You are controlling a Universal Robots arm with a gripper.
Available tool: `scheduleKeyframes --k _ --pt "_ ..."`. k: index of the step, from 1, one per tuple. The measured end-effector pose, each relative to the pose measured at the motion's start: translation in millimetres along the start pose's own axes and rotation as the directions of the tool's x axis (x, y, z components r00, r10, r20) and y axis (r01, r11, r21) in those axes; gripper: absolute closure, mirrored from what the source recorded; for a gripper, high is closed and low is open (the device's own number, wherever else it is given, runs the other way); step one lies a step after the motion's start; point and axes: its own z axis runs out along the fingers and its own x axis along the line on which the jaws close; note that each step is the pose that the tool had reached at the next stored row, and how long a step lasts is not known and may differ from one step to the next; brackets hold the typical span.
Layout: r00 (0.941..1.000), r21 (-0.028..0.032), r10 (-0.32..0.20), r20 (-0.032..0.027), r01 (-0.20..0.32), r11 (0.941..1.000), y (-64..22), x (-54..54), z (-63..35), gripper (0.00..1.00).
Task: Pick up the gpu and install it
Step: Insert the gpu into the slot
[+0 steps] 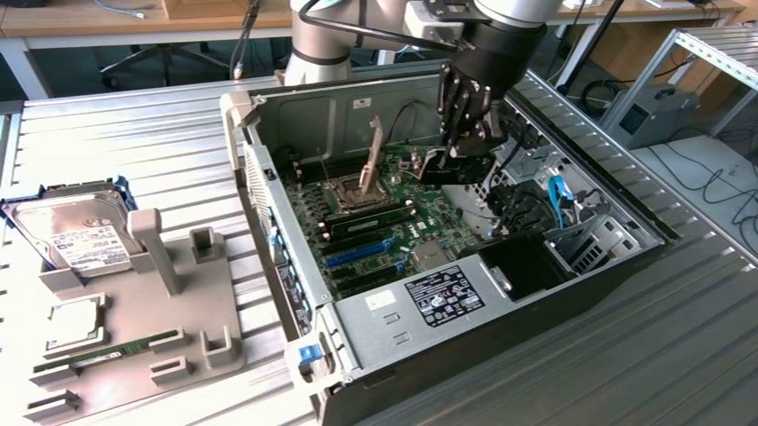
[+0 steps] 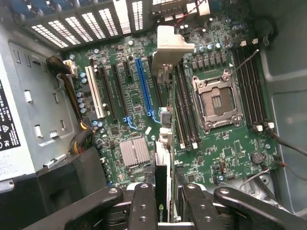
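End effector (image 2: 163,203) fingers clamped on gpu (image 2: 162,191), card held edge-on above motherboard (image 2: 144,96) inside open case (image 1: 592,266).

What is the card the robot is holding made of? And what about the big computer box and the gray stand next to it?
The gpu looks like a thin black circuit board with a shiny, silvery metal bracket at its end. The gripper is clamped on its edge. The computer case looks like sheet metal: dull gray walls with punched slots. The gray stand is probably matte plastic, smooth and evenly colored, though that is less sure.
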Motion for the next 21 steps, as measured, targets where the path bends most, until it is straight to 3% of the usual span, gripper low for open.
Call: scheduleKeyframes --k 5,21 --pt "0.9948 -0.0026 -0.102 -0.0027 0.102 0.9948 0.0 0.0 0.3 0.74" --pt "0.9908 -0.0035 -0.135 -0.0032 0.135 0.9908 0.0 0.0 0.4 0.74"
